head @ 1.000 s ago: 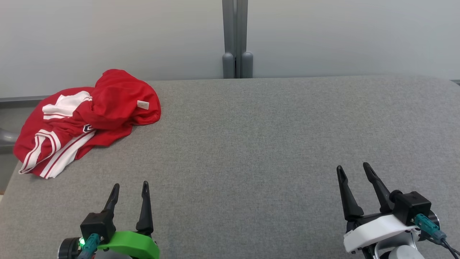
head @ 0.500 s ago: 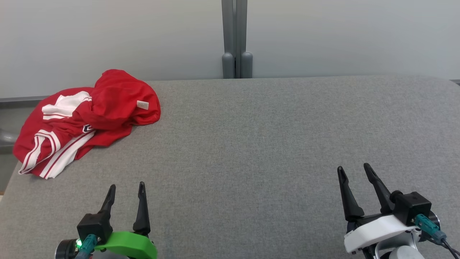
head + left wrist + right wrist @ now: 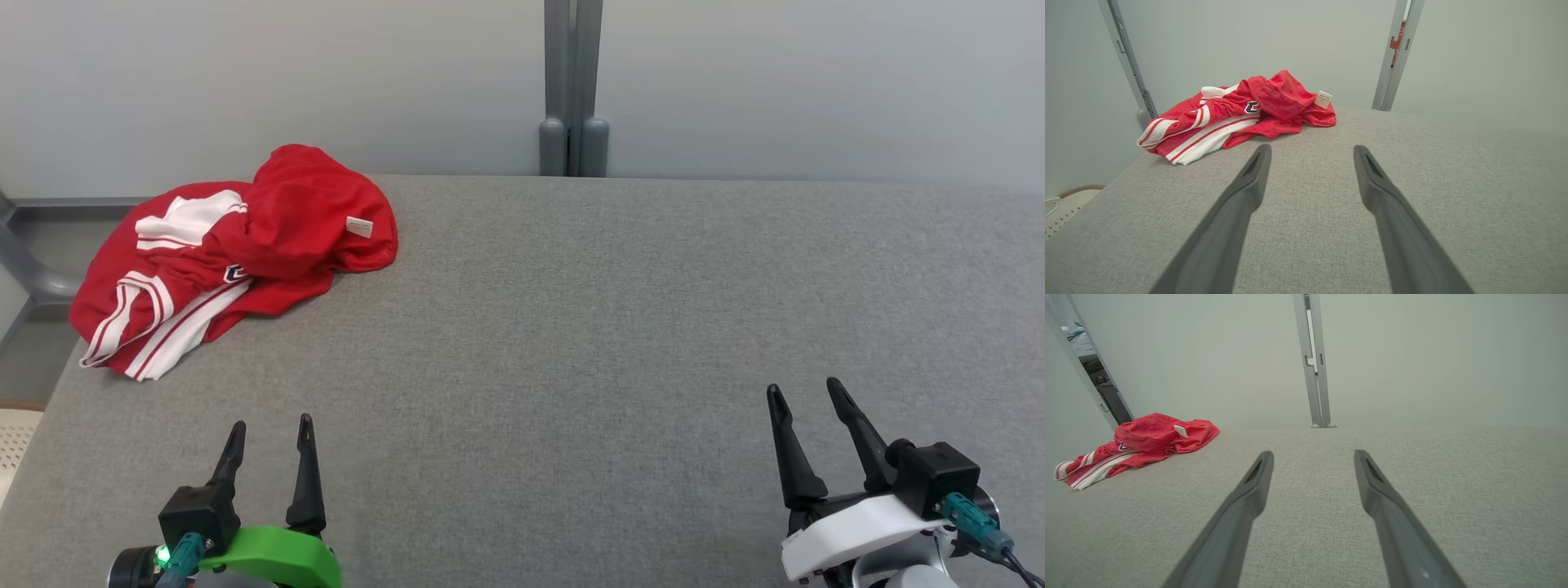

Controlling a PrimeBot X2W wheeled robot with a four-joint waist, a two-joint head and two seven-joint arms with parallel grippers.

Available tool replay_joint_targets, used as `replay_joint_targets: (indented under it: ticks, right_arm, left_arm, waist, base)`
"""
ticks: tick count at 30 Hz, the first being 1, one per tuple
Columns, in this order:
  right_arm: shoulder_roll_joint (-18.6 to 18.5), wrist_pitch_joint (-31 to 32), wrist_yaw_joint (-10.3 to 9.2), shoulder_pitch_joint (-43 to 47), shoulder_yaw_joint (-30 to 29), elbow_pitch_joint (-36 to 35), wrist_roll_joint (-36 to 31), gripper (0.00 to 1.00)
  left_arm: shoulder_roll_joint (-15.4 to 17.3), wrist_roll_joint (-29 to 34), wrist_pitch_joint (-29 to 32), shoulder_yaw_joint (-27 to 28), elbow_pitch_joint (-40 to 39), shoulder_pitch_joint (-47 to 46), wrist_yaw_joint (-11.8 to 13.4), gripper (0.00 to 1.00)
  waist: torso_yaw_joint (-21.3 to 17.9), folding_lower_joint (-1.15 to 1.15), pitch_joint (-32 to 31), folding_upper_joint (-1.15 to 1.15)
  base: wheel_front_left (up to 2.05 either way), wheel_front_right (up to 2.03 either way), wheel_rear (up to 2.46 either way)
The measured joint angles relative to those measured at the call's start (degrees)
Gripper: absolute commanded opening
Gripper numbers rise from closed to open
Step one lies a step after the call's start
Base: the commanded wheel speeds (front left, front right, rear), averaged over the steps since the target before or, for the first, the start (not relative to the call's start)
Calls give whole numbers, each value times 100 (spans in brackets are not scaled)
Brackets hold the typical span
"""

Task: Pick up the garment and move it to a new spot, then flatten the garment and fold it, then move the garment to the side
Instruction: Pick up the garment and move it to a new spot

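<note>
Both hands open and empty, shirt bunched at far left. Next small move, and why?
Probably extend the left hand forward toward the shirt. The shirt lies crumpled at the far left corner of the grey surface, ahead of that open, empty hand and apart from it. The right hand, also open, is much farther away.

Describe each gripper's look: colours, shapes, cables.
The left gripper has two long, dark, tapering fingers on a black block, a bright green bracket, a teal connector and a green light. The right gripper has matching fingers, a white bracket, a teal connector and a dark cable.
</note>
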Motion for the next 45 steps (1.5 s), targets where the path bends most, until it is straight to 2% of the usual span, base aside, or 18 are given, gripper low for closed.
replay_joint_targets:
  ticks: [9,32,37,45]
  right_arm:
    - [41,-1,1,26,14,8,9,100]
    - [121,-1,1,32,96,89,51,100]
    - [115,-1,1,-30,181,100,51,100]
    - [30,-1,1,-168,296,172,104,100]
  left_arm:
    - [87,-35,47,37,-63,50,99,100]
    - [360,-116,148,137,-290,166,221,100]
    - [408,-158,144,191,-368,241,268,100]
    - [404,-259,94,247,-475,337,354,100]
  waist:
    - [463,0,11,0]
    - [2021,0,37,0]
    - [2235,0,72,0]
    - [2309,0,184,0]
  base:
    - [0,0,0]
    - [0,0,0]
    - [0,0,0]
    - [0,0,0]
